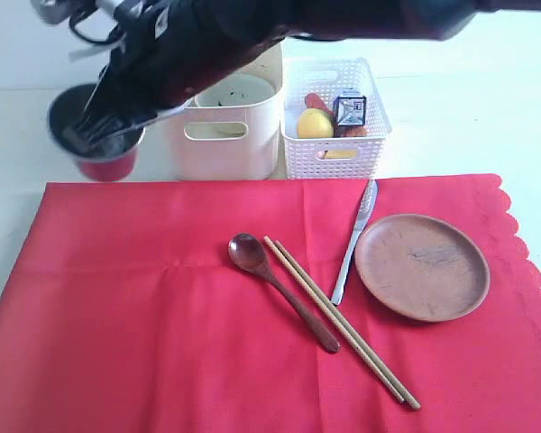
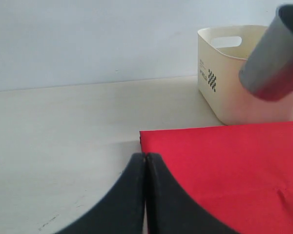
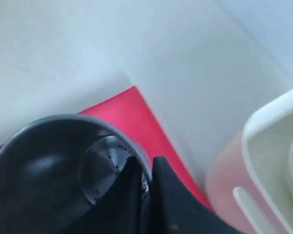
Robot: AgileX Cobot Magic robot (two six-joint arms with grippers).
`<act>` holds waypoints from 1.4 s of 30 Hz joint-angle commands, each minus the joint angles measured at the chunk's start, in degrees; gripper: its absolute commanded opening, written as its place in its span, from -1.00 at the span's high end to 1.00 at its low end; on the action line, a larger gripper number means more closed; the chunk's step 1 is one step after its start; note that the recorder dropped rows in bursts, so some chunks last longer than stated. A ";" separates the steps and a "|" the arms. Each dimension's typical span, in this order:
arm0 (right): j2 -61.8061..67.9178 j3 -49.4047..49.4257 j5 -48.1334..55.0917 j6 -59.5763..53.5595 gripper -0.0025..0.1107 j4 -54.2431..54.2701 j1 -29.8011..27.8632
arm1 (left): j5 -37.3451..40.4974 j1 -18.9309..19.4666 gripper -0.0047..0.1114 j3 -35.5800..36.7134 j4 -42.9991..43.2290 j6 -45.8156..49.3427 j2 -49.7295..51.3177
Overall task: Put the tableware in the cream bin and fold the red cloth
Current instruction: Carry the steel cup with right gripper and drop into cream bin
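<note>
tiny dark print beside a checkered mark on cream bin, unreadable, milk carton print blurred

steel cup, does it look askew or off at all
Yes. The steel cup is not standing: it hangs tilted, clamped at its rim by the right pincer, just left of the cream bin. No spill shows.

On the pale table we see a white perforated basket standing upright. Within it we find a yellow lemon, a small blue-white milk carton just beside it, and, behind the lemon, a reddish item too hidden for us to identify.
</note>
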 commanded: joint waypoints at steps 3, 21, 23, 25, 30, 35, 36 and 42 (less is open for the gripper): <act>-1.67 -0.22 -9.20 3.81 0.96 -0.36 -6.73 | -0.23 -0.25 0.88 0.02 0.26 -0.30 -0.34; 5.89 -0.22 -20.53 5.80 0.88 -0.36 -13.13 | -0.23 -0.25 0.88 0.02 0.26 -0.30 -0.34; 6.96 -0.22 -21.42 5.80 0.70 -0.36 -13.13 | -0.23 -0.25 0.88 0.02 0.26 -0.30 -0.34; 7.52 -0.22 -21.81 5.80 0.45 -0.36 -13.13 | -0.23 -0.25 0.88 0.02 0.26 -0.30 -0.34; 7.62 -0.22 -21.81 5.80 -0.08 -0.36 -13.13 | -0.23 -0.25 0.88 0.02 0.26 -0.30 -0.34; 7.38 -0.22 -17.63 5.80 -0.31 -0.36 -13.13 | -0.23 -0.25 0.88 0.02 0.26 -0.30 -0.34; 7.10 -0.22 -15.56 5.80 -0.31 -0.36 -13.13 | -0.23 -0.25 0.88 0.02 0.26 -0.30 -0.34; 3.67 -0.22 -8.94 5.66 -0.31 -0.49 -13.13 | -0.23 -0.25 0.88 0.02 0.26 -0.30 -0.34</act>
